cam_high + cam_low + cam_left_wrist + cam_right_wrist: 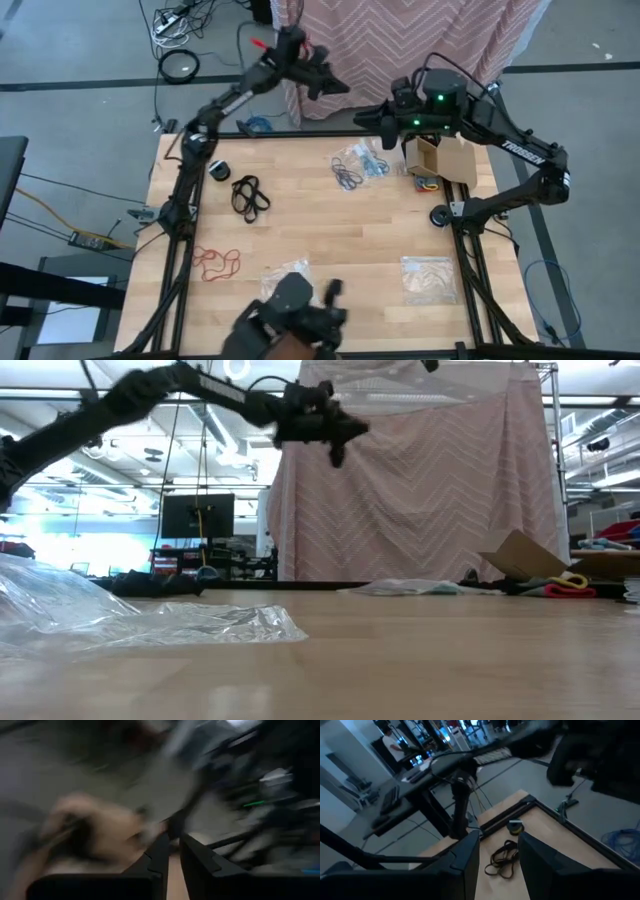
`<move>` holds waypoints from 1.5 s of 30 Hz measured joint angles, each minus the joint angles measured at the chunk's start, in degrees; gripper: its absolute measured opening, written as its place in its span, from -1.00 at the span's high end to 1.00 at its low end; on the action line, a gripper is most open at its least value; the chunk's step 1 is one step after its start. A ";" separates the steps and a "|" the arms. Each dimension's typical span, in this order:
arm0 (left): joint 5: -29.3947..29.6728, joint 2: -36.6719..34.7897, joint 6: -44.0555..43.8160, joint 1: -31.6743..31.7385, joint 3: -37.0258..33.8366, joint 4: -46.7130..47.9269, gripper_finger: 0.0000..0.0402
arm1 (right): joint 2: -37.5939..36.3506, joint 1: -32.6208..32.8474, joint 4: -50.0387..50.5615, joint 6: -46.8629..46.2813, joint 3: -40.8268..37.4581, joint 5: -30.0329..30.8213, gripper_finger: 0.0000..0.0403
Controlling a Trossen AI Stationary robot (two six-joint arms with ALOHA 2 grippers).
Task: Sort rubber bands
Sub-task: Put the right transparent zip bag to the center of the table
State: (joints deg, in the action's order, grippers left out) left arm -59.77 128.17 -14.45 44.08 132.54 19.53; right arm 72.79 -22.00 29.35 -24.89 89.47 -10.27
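A: Quick status. Where are the bands?

B: All the ones I can see are on the surface point(330, 230). Black rubber bands point(250, 195) sit far-left, red rubber bands point(215, 262) near-left, well apart. Blue rubber bands point(350, 175) lie far-centre, partly beside a clear plastic bag point(368, 158). Mixed-colour bands point(427, 184) lie at the mouth of the cardboard box point(440, 158), far-right.

A: Each colour in its own patch, then?

B: Looks like it, prob. so the clusters don't tangle. The box lot seems the unsorted supply, imo.

A: Left hand?

B: Left hand point(325, 80) is raised high, out past the far edge in front of the pink cloth point(400, 40), nowhere near any of those bands. Its wrist cam is pure smear. Clenched or released? Clenched, but can't tell if it carries anything.

A: Right hand?

B: Right hand point(380, 117) hovers at the far edge just left of the box, released, w/ nothing between its jaws. Its cam looks across to the black bands. Parked there, I'd guess, to stay close to the box w/o crossing the other arm.

A: Progress?

B: Partway, I reckon: three piles formed, the box lot not yet sorted.
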 joint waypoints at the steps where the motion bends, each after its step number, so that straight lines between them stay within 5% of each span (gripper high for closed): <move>1: 5.27 -1.82 7.91 0.24 -0.04 8.56 0.75 | -0.28 -0.24 0.18 -0.15 0.00 0.04 0.39; 4: 22.26 -7.36 27.23 0.17 -0.04 28.75 0.75 | -0.82 -0.43 1.63 -0.17 0.00 0.07 0.39; 6: 27.54 -10.39 34.67 0.15 0.04 38.77 0.75 | -0.82 -0.73 2.95 -0.10 0.02 0.10 0.39; 11: 26.69 -15.69 36.97 0.20 -0.04 57.35 0.75 | 0.95 -0.74 9.86 0.43 0.09 1.20 0.39; 16: 28.47 -21.10 37.99 -1.69 -1.79 66.39 0.75 | 5.50 0.61 12.37 4.80 0.07 0.41 0.39; 22: 32.68 -31.31 29.79 -5.30 -15.21 59.24 0.75 | 12.92 2.15 12.99 12.83 0.06 -10.48 0.40; 34: 42.58 -59.34 -0.68 -16.06 -52.98 30.51 0.75 | 26.61 7.59 16.81 24.05 0.00 -21.10 0.44; 42: 43.50 -67.19 -16.00 -29.83 -70.02 21.82 0.75 | 36.76 15.30 10.88 22.45 0.00 -31.44 0.47; 45: 43.31 -67.23 -19.71 -35.62 -74.50 21.33 0.75 | 38.93 18.74 6.14 20.41 0.00 -30.88 0.51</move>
State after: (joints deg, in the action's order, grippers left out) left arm -16.47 60.95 -34.17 8.47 58.05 40.86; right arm 111.71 -3.26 35.48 -4.48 89.47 -41.14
